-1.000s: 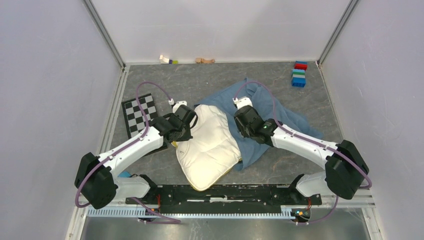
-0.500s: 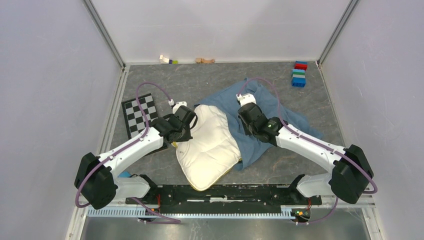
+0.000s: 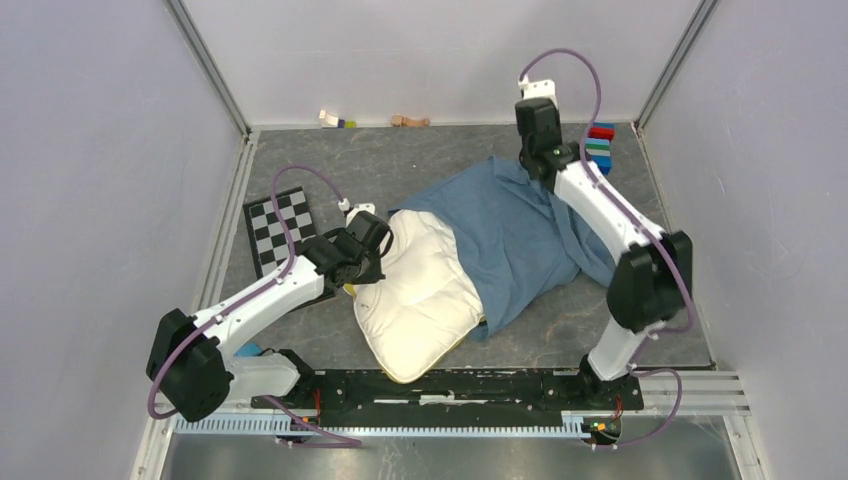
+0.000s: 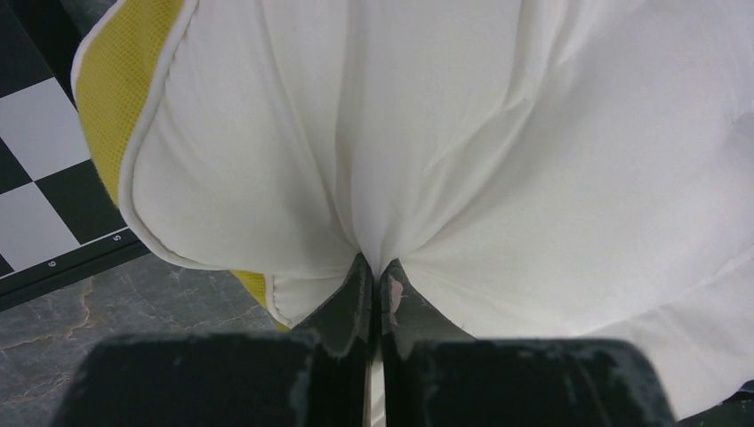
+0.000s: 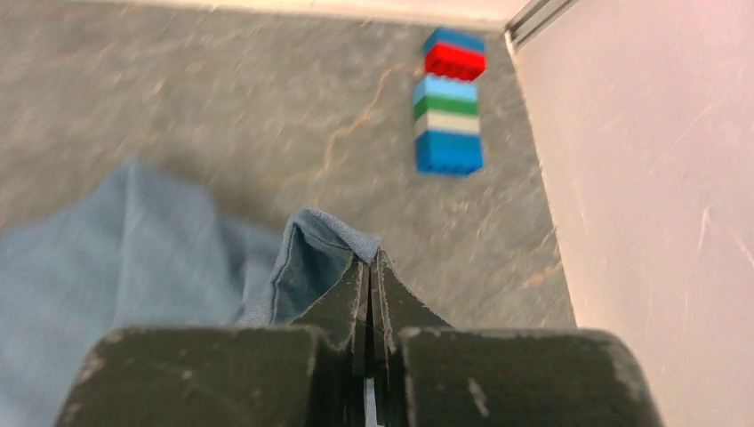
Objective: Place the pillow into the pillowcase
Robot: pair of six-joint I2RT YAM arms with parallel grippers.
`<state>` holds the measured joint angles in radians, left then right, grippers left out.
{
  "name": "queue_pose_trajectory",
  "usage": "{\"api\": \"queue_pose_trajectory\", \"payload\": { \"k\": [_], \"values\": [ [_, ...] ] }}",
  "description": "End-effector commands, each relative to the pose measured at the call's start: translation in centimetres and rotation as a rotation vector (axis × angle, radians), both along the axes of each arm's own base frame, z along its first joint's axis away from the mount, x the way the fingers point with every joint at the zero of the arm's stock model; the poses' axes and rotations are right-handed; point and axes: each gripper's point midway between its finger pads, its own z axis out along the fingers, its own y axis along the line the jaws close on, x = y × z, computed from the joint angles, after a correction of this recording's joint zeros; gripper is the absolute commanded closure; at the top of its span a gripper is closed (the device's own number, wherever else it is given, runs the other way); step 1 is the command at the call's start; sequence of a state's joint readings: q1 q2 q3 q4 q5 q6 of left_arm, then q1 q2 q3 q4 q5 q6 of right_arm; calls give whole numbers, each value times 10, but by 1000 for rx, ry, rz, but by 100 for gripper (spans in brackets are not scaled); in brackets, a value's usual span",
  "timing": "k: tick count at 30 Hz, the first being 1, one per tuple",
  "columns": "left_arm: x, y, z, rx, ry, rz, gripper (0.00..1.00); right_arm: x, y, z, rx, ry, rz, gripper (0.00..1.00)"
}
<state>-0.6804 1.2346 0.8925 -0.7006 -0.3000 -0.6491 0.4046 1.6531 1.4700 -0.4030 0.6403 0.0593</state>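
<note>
In the middle of the grey marbled table (image 3: 420,160) lies the large plump cream-white pillow with a yellow band on its edge (image 3: 420,295), its near end towards the arm bases. The dusty-blue wrinkled cloth pillowcase (image 3: 510,235) spreads from the pillow's far right side towards the far right corner and overlaps that side of the pillow. Whether the pillow is partly inside the opening, I cannot tell.

The left gripper (image 4: 375,271) is at the pillow's left edge, and its jaws are pressed together on a fold of the white fabric, near the yellow corner. Beside it lies a black-and-white checkered board (image 3: 278,228).

The right gripper (image 5: 369,262) is closed tightly on a fold of the blue cloth, which it holds up over the far part of the table, near a stack of coloured toy bricks (image 5: 452,102).
</note>
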Motion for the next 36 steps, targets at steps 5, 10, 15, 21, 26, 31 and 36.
{"api": "queue_pose_trajectory", "payload": {
  "k": [5,10,15,21,26,31,36],
  "values": [
    [3,-15,17,-87,-47,-51,98,152,-79,24,-72,-165,-169,92],
    [2,-11,16,-71,-46,-43,98,157,-86,21,-1,-139,-174,33],
    [4,-10,16,-62,-46,-36,98,99,-39,52,75,-142,-65,5],
    [7,-6,20,-68,-65,-9,98,0,83,25,159,-60,231,3],
    [11,-2,27,-95,-105,32,98,-56,157,-25,230,15,470,8],
    [12,-4,25,-108,-101,43,98,-79,195,-68,115,112,566,6],
    [12,-5,24,-117,-102,48,98,-84,201,-98,108,169,587,12]
  ]
}}
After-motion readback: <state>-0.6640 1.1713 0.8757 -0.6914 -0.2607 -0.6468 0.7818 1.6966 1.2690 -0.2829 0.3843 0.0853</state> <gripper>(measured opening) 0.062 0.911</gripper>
